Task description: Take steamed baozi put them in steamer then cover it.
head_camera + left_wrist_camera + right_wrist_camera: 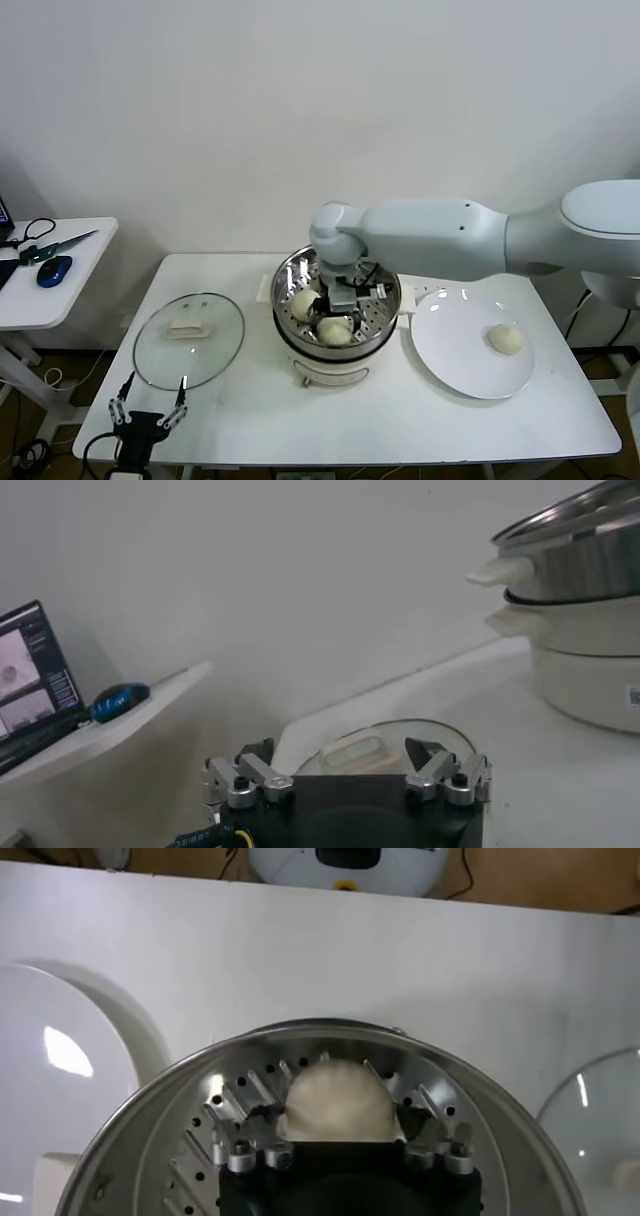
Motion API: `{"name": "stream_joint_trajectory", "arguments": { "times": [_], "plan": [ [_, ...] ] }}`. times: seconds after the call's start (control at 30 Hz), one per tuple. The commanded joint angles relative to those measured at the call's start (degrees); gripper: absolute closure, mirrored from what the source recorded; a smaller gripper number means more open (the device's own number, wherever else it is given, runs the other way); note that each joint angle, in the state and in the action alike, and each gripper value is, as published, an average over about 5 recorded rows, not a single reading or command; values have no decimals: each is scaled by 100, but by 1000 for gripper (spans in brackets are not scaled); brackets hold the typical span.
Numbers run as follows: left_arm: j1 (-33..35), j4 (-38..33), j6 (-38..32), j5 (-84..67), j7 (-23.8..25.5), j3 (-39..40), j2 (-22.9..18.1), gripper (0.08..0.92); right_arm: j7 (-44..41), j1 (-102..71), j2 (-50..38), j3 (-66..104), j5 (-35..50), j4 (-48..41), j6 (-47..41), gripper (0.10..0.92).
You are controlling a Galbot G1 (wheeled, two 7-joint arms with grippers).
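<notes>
Right gripper (345, 290) reached down inside steamer (385, 318), table centre. Wrist view: jaws spread either side of one baozi (335, 1110) on perforated tray; contact with bun unclear. Head view: one more baozi in pot, at 9 o'clock (303, 303). Third baozi (506, 339) sat on white plate (455, 350), 3 o'clock of steamer. Glass lid (189, 340) lay flat at 9 o'clock of steamer. Left gripper (148, 411) parked at table's near edge, 6 o'clock of lid, jaws spread, holding nothing.
</notes>
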Motion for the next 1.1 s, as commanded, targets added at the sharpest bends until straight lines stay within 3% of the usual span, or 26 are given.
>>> {"name": "stream_joint_trajectory", "arguments": {
  "times": [0.03, 0.3, 0.5, 0.63, 0.73, 0.9, 1.1],
  "plan": [
    [3, -12, 1, 13, 6, 5, 7, 177, -25, 56, -27, 53, 33, 2, 15, 205],
    [58, -5, -32, 9, 0, 2, 33, 177, 195, 478, -515, 197, 312, -113, -172, 202],
    [85, -85, -27, 15, 0, 10, 62, 177, 1152, 1225, -1347, -501, 1609, -217, -1786, 203],
    [89, -139, -24, 14, -1, 16, 65, 177, 908, 1374, -1952, -583, 2773, -466, -2794, 203],
    [73, -132, -26, 6, -2, 17, 56, 177, 664, 1311, -2435, -485, 3124, -623, -3293, 203],
    [93, -161, -37, -28, -2, 17, 55, 177, 408, 949, -3268, -182, 3034, -687, -3560, 203],
    [78, -171, -16, -38, -5, 17, 50, 177, 179, -507, -4068, 1101, 2189, -951, -3554, 203]
  ]
}}
